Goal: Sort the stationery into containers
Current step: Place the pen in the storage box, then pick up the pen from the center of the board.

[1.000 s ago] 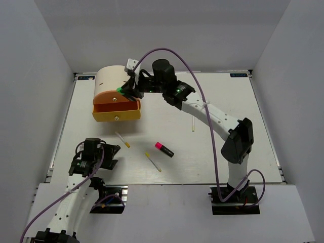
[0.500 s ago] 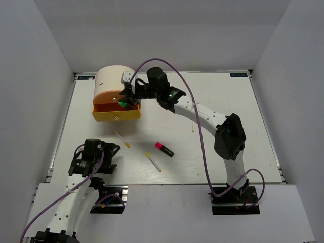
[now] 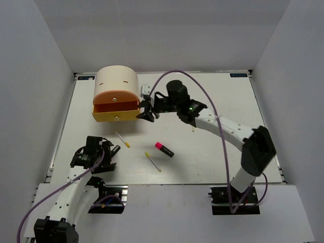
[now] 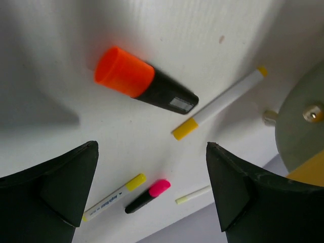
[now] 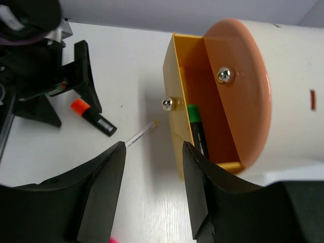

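Over on the left we see the left end effector hanging low over the bench, its fingers spread wide with nothing between them. Just ahead of it lies the orange-capped highlighter on its side. Further back stands the beige cabinet, and we can see its yellow drawer pulled out under the orange drawer front. From the right wrist we spot a green-capped highlighter lying inside that open drawer. In front of the drawer a white pen with yellow tips rests flat on the bench. Moving right, the right end effector sits just beside the drawer's right end, fingers apart and holding nothing. Nearer to us lie a second white pen and the pink-capped highlighter, close together but apart. Last on the right, a third white pen shows beside the right arm.
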Motion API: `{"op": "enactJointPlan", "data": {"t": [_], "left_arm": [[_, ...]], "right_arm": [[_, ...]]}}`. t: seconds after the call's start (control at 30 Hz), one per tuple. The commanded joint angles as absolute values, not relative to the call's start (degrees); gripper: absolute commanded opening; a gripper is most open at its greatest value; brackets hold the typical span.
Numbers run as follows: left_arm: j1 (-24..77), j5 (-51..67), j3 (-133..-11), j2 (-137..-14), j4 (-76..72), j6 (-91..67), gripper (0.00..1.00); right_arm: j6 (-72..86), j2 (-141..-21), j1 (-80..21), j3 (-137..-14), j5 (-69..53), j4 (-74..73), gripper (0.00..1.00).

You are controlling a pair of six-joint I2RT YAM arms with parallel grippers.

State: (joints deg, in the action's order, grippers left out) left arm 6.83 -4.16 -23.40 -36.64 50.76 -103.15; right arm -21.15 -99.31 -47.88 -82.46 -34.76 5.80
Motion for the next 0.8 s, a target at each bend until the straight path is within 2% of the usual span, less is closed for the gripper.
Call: {"op": "enactJointPlan", "data": {"t": [0.0,0.03,0.2,0.37,0.43,0.77], "left_arm": [[6.5,-6.15,-25.58,-39.98,50.2,-107.31,0.96],[6.5,-6.15,-24.79,-40.6,49.49,-107.92,0.92],[6.5,-8.69,-24.26,-45.08,46.15,-109.78,0.86],[6.5,-8.18,-24.87,-51.4,44.91,-111.7,0.78],[6.5,-8.17,-26.53,-53.43,47.27,-112.93,0.72],[6.5,-6.94,-29.36,-62.13,47.47,-118.83,0.71]], "right_arm": [[-18.55,-89.93,-46.32,-76.57,-34.11,9.76,0.55],[-18.37,-85.91,-45.88,-75.16,-33.93,9.32,0.55],[-17.93,-75.96,-43.42,-61.28,-31.99,7.39,0.54],[-16.7,-67.87,-42.01,-54.24,-31.2,5.45,0.54],[-15.65,-66.36,-41.57,-51.42,-31.03,5.36,0.52],[-16.0,-58.63,-40.17,-47.55,-30.94,1.58,0.52]]}}
